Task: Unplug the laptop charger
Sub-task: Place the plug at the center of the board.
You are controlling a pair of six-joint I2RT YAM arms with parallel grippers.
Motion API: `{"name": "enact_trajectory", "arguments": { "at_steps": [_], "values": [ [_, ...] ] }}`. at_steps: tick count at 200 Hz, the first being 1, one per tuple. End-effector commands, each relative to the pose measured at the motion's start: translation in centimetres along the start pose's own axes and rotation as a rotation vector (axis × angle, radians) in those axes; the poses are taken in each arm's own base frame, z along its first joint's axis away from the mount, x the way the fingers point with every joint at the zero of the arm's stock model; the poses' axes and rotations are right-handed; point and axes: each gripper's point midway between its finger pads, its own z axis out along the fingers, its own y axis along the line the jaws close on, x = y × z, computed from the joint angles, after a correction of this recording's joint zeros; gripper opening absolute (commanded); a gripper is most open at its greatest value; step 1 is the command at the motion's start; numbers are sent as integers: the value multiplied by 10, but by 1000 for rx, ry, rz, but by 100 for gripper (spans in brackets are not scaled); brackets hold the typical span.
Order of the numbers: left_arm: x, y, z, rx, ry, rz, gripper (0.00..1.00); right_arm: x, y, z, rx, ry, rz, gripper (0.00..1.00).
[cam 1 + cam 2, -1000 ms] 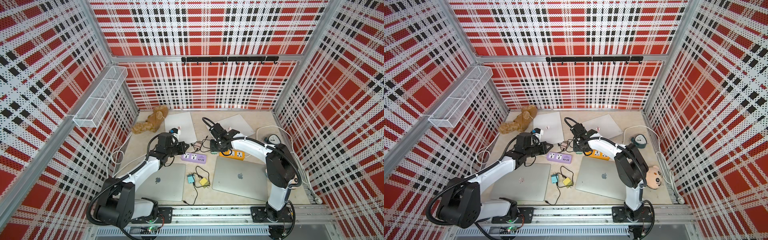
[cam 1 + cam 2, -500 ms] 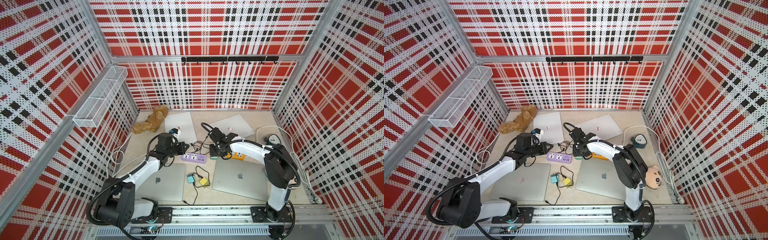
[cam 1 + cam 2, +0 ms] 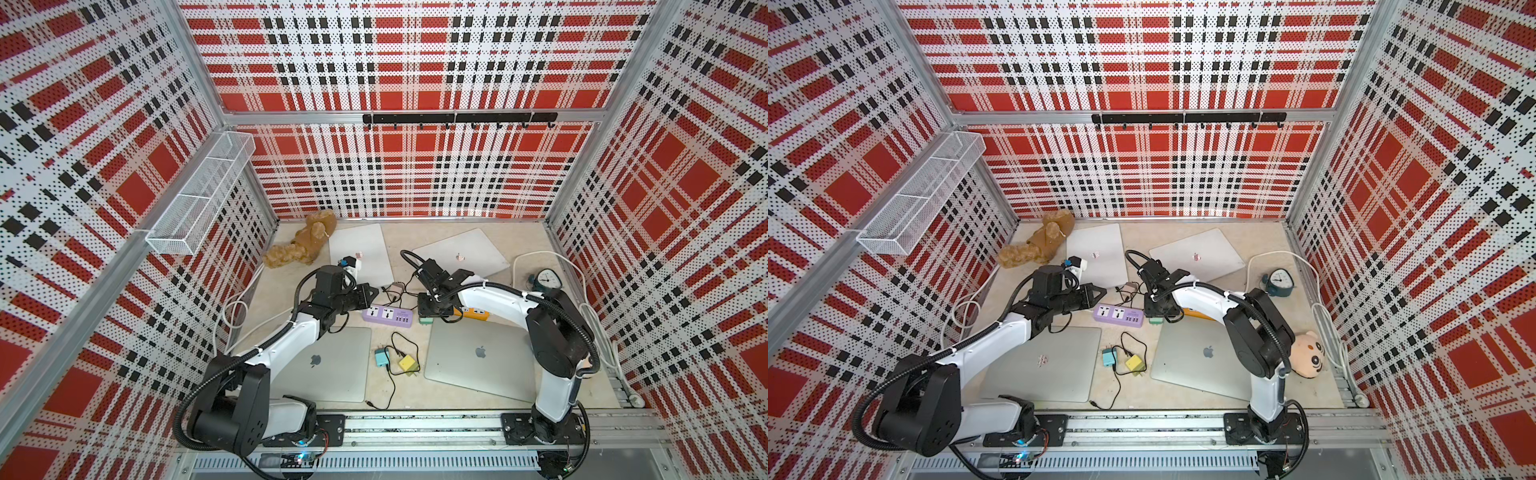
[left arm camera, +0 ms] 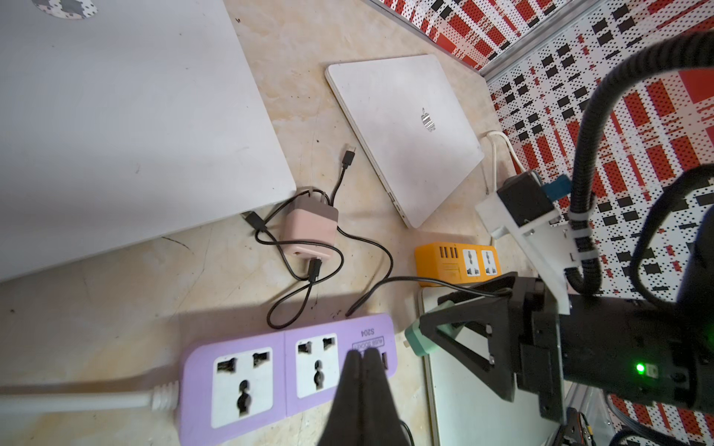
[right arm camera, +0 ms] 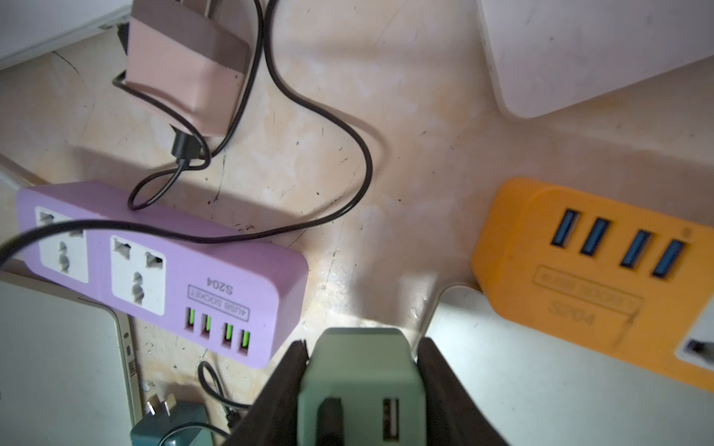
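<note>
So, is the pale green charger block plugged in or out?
Out. The right hand holds the pale green charger block clear of the purple power strip and orange power strip.

Bright even light, soft shadows, wide-angle bending at top-view edges, orange power strip blurred in right wrist view

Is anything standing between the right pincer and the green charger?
Nothing visible does: the right pincer is shut on the green charger, whose prongs hang free beside the purple power strip.
</note>
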Motion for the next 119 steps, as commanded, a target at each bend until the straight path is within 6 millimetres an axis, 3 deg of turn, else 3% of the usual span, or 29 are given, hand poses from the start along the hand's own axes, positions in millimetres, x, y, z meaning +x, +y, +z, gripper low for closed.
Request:
{"name": "enact_trajectory", "arguments": {
  "at_steps": [1,84,119],
  "values": [
    [-1,-6,-1,26,-11,17,4,5,4,-4,-15,4,5,21],
    [2,-5,-1,26,-13,14,4,28,5,1,-12,86,-5,22],
    [3,-4,-2,26,-13,12,4,33,0,13,15,109,-8,22]
  ]
}}
